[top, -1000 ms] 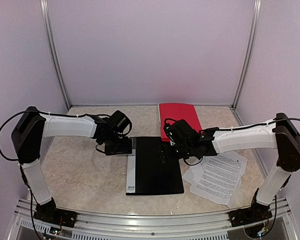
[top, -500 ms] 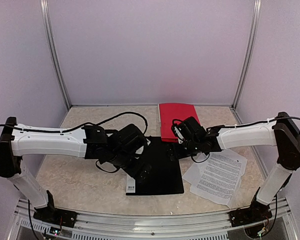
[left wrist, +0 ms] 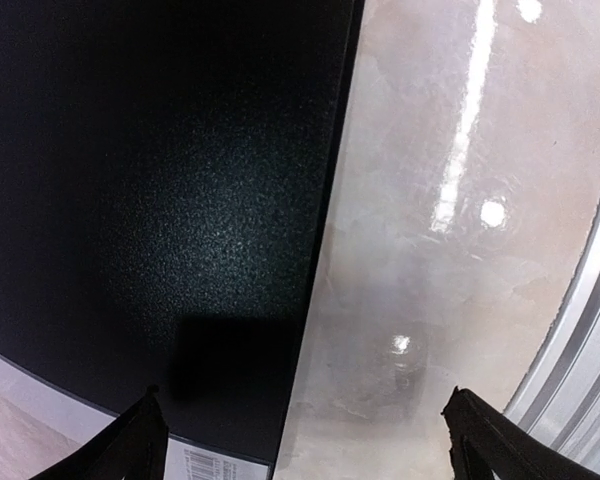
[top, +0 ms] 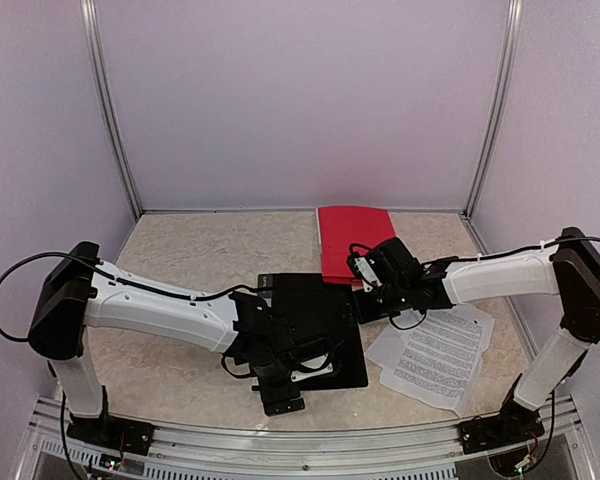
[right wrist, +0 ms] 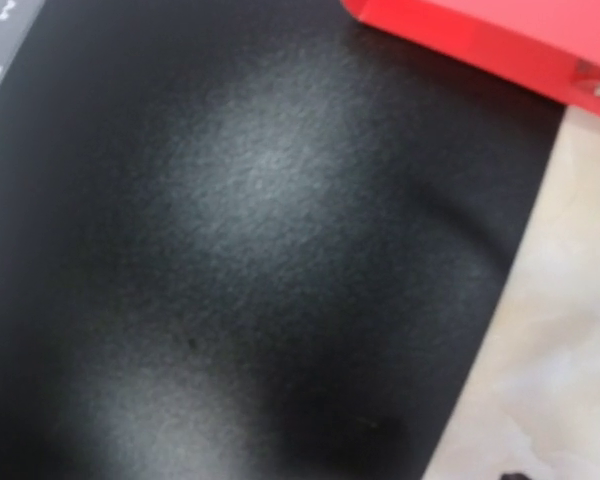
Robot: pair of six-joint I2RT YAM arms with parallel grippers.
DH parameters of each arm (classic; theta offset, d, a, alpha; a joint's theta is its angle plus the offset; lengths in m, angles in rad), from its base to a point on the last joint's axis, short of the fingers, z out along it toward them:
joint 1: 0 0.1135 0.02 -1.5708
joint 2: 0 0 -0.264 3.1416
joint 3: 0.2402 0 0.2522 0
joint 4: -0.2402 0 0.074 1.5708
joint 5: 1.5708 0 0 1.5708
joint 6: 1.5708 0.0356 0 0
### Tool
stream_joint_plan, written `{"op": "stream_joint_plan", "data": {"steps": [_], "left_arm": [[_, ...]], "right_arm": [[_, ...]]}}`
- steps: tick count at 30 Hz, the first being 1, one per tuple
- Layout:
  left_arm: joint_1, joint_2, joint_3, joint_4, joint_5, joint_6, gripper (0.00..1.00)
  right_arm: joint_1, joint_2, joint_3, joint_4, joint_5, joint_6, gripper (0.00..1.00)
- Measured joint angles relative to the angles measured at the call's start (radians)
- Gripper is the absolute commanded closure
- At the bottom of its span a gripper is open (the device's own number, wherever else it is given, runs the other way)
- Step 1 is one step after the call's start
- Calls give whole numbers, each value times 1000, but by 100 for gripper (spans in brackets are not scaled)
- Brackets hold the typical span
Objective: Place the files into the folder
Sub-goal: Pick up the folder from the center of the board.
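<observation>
Files [top: 435, 355] beside black folder [top: 315, 300], well right of wide-open left pincer [left wrist: 302, 425], near wide-open right pincer [top: 366, 303].

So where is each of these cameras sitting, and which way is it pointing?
Top view: fixed high behind the arms, looking down at the table; both arms show whole, with the black folder, red folder and printed sheets.
Left wrist: on the left arm, facing down at the folder's edge and the table; the left pincer shows open tips at the bottom.
Right wrist: on the right arm, close above the black folder, red folder at top right; none of the arm clearly shows.
Shared: all three see the black folder.
</observation>
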Motion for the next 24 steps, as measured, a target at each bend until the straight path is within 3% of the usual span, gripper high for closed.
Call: {"op": "stream_joint_plan", "data": {"steps": [12,24], "left_arm": [[13,77,35,55,-79,150,22],[21,76,32,132,-210,195,26]], "right_arm": [[-7,0,-40,35,-29,8,17],[-16,-2,-74,47,-37,19,18]]}}
